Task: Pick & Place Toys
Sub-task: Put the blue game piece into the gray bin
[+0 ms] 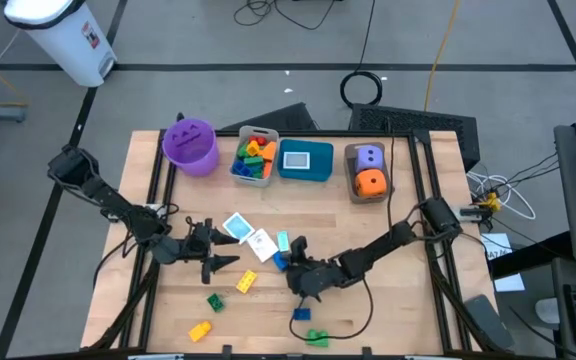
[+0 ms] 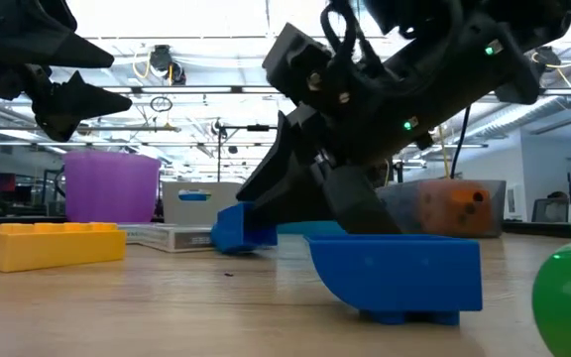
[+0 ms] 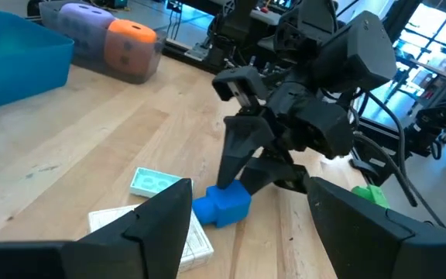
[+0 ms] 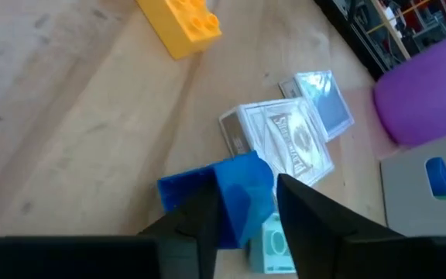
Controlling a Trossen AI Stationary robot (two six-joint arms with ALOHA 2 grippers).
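The right hand [image 1: 290,262] is low over the desk [image 1: 398,300], its two fingers [image 4: 207,213] set either side of a blue brick [image 4: 235,198] that lies on the wood right at the fingertips; the jaws stand narrow around it, but whether they already press on it cannot be told. In the low view the same brick [image 2: 241,228] sits on the desk at the tip of the slanting dark fingers. Just beyond the brick, away from the right hand, lies a white card box [image 4: 285,143], with a blue-faced card [image 4: 325,99] past it, and a small teal block [image 4: 273,244] lies at the brick's back side, clear of the fingers. A yellow brick [image 4: 183,23] lies well apart from this hand on bare wood. The left hand [image 1: 220,262] hovers near, across the cards from the right hand, jaws wide and holding nothing; the blue brick [image 3: 221,205] lies between it and the right hand. Beside the right hand lie another blue brick [image 1: 301,316] and a green brick [image 1: 317,337]. Farther from both hands stand the purple bucket [image 1: 190,145], a grey bin [image 1: 255,157] of bricks, a teal bin [image 1: 306,161], and a brown bin [image 1: 352,186] holding the purple die [image 1: 369,156] and orange die [image 1: 370,182].
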